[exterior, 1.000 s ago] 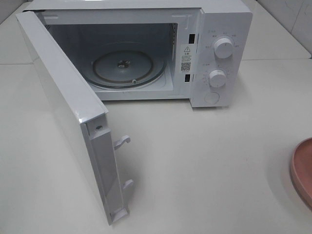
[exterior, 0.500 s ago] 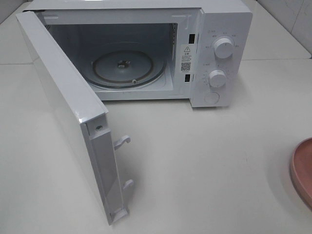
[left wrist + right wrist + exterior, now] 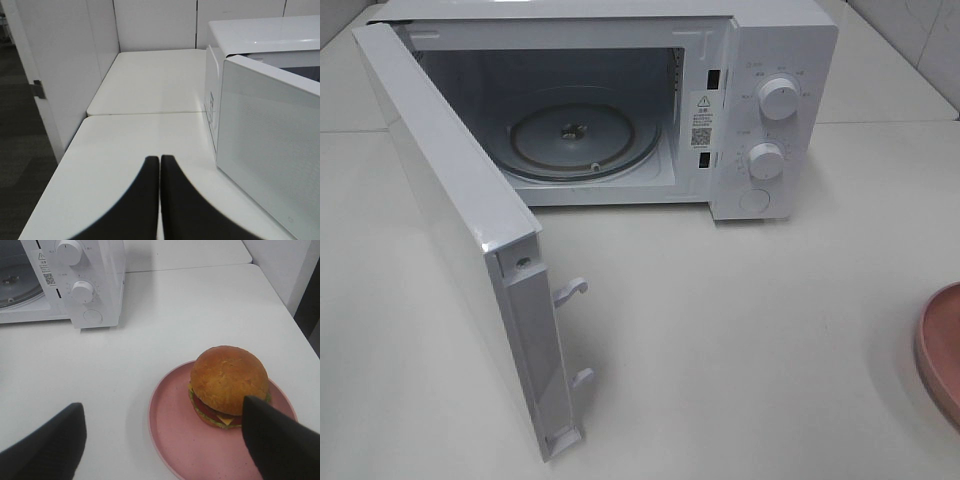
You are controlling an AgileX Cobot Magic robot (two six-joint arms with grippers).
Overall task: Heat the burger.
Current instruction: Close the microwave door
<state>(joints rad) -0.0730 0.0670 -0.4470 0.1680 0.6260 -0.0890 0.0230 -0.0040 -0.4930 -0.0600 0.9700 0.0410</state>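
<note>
Jaws of the left gripper (image 3: 160,200) are squeezed together on nothing; the right gripper (image 3: 162,440) gapes wide, holding nothing. Just beyond it, the burger (image 3: 229,385) sits on the pink plate (image 3: 170,430). The microwave (image 3: 770,60) stands open (sticker writing too small to read).

Burger (image 3: 228,384): glossy brown domed bun, dark patty, yellow cheese, green edge; upright on pink plate (image 3: 175,435), toward its far rim.
</note>
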